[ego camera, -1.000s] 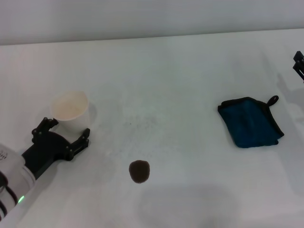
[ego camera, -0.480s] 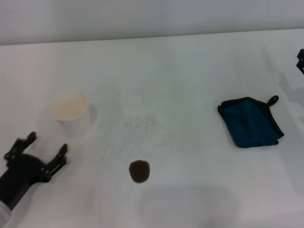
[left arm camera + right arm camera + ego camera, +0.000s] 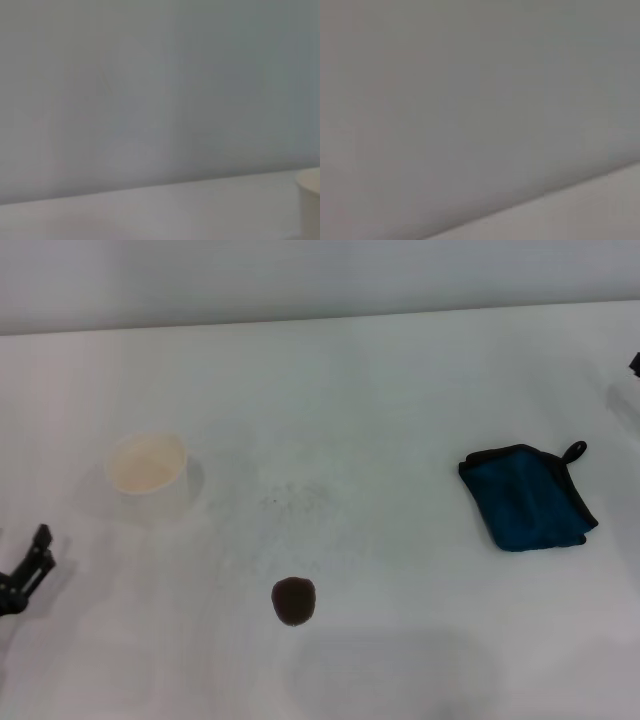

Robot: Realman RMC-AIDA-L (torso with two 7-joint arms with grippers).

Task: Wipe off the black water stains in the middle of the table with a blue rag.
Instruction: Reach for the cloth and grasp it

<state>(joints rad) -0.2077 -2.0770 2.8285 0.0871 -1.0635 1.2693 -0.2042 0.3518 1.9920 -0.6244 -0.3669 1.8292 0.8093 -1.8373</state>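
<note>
Head view gives you a wide white counter with its far edge running along the wall. The stain sits near the middle, toward the near side, with bare counter all around it. The rag lies flat well to the right of it, its loop at the far right corner, apart from everything else. A paper cup stands upright to the left, well apart from the stain. Your left pincer shows only at the near left edge, low over the counter; it is wide open. Your right pincer barely shows at the far right edge, its state unreadable.
</note>
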